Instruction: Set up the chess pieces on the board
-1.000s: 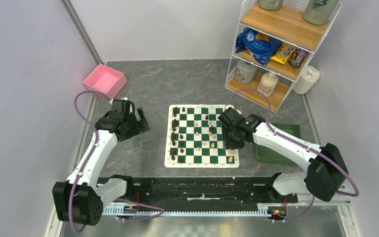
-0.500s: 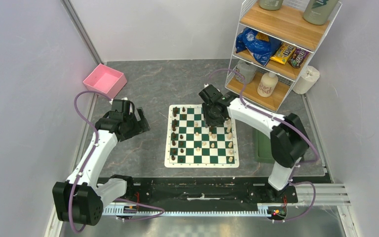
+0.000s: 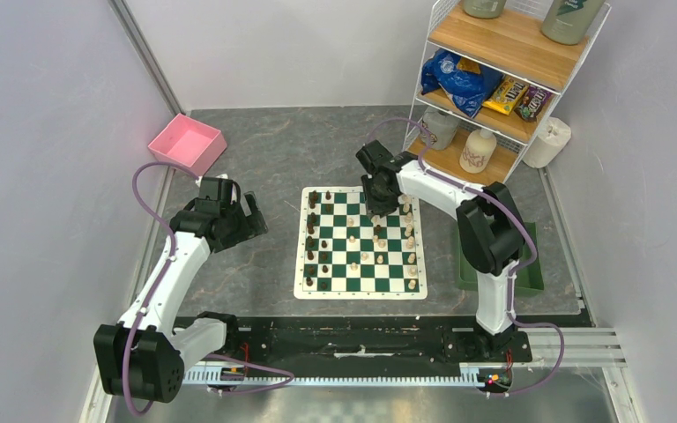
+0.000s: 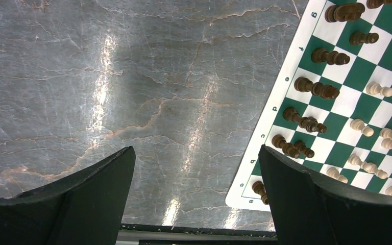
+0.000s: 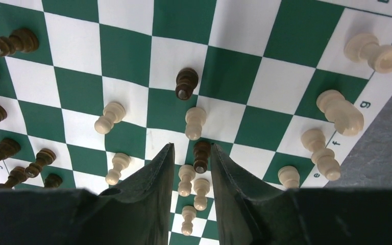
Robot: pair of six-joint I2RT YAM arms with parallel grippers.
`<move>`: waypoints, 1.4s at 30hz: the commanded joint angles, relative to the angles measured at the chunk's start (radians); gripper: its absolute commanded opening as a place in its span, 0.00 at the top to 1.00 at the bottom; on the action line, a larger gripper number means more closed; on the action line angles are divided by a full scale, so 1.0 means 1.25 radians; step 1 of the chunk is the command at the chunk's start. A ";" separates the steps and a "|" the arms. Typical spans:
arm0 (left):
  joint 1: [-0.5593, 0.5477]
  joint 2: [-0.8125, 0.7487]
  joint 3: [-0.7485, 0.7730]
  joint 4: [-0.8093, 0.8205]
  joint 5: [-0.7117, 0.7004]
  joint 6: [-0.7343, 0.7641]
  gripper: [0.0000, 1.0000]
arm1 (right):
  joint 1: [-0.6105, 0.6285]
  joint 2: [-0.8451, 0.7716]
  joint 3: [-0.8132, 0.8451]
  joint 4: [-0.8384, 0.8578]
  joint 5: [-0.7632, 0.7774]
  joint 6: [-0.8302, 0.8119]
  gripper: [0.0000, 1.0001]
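The right gripper point(image 5: 192, 149) hangs low over the green-and-white checked chess mat point(image 5: 306, 30), fingers narrowed yet apart above a pale cream pawn, a dark brown wooden one point(image 5: 201, 155) standing clear of its tips among pale cream pawns point(image 5: 194, 122). Mat shows beside one finger, so I judge the pale pawn framed for a pinch, not gripped. The left gripper point(image 4: 196, 201) hovers spread wide over grey marbled table point(image 4: 132, 76), the mat off to its side, probably parked out of the way.
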State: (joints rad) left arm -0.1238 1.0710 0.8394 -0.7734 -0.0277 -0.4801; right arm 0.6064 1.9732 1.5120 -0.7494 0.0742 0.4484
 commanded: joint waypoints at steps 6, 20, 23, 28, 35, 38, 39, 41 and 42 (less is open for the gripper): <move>0.003 0.005 0.033 0.001 -0.009 0.016 0.02 | -0.002 0.046 0.061 0.014 -0.019 -0.024 0.64; 0.003 0.006 0.033 0.001 -0.007 0.016 0.02 | -0.003 0.061 0.067 0.004 -0.006 -0.029 0.71; 0.003 0.007 0.033 0.002 -0.007 0.015 0.02 | -0.003 0.062 0.069 0.003 0.001 -0.032 0.72; 0.003 0.010 0.034 0.001 -0.006 0.015 0.02 | -0.003 0.059 0.074 -0.001 0.016 -0.041 0.77; 0.003 0.012 0.033 0.001 -0.009 0.016 0.02 | -0.005 0.034 0.086 -0.011 0.031 -0.049 0.84; 0.003 0.013 0.033 0.001 -0.010 0.016 0.02 | -0.015 0.008 0.078 -0.011 0.042 -0.047 0.84; 0.003 0.012 0.033 0.001 -0.011 0.015 0.02 | -0.022 0.000 0.076 -0.011 0.043 -0.045 0.84; 0.003 0.014 0.033 0.002 -0.011 0.016 0.02 | -0.039 -0.008 0.074 -0.010 0.043 -0.043 0.84; 0.003 0.014 0.033 0.001 -0.011 0.016 0.03 | -0.048 -0.010 0.074 -0.009 0.043 -0.041 0.84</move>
State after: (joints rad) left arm -0.1238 1.0863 0.8425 -0.7757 -0.0277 -0.4801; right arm 0.5900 2.0384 1.5791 -0.7616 0.0971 0.3996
